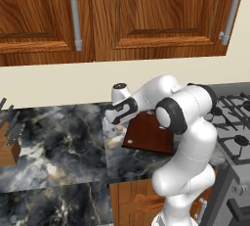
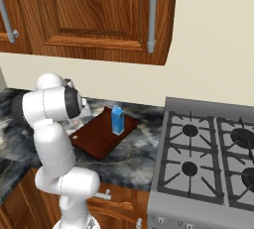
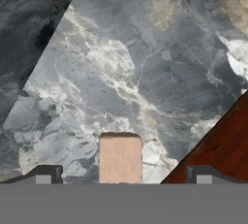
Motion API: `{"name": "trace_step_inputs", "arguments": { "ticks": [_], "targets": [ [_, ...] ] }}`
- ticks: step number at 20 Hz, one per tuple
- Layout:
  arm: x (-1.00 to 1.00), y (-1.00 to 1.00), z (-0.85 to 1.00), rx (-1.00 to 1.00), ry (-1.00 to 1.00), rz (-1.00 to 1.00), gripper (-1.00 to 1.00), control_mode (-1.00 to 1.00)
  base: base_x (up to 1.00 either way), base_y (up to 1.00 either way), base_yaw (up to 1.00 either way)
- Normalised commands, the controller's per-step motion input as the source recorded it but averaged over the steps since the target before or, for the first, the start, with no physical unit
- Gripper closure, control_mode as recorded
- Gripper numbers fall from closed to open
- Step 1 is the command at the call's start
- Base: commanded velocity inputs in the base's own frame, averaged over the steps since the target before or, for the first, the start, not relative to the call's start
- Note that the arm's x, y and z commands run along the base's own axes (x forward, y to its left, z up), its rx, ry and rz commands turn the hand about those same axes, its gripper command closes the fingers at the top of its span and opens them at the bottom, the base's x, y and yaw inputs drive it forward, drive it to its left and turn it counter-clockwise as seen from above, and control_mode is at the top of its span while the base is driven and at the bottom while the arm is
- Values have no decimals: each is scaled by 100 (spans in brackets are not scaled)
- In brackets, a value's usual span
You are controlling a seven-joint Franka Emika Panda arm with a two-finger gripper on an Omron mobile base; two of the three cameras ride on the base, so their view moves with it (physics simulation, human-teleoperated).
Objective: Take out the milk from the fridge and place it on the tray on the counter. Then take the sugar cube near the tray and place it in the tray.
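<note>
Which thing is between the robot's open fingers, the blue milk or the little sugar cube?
The sugar cube, pinkish-tan on the black marble counter beside the tray. The milk already stands on the tray, away from the gripper.

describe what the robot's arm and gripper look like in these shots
The arm is glossy white, built of rounded tubular links with dark grey to black rings at the joints. No cables show. The gripper has two small dark grey fingertips, each with a paler grey square pad.

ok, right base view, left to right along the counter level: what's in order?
Robot arm → tray → milk, standing on the tray → stove.
</note>
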Motion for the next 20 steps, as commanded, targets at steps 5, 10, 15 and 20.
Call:
{"name": "trace_step_inputs", "arguments": {
  "ticks": [5,10,15,20],
  "targets": [
    [6,1,-4,0,0,-1,-100,-100,0,0,0],
    [0,4,-6,1,0,-1,-100,-100,0,0,0],
    [0,7,-5,0,0,-1,-100,-100,0,0,0],
    [0,2,-9,0,0,-1,-100,-100,0,0,0]
  ]
}}
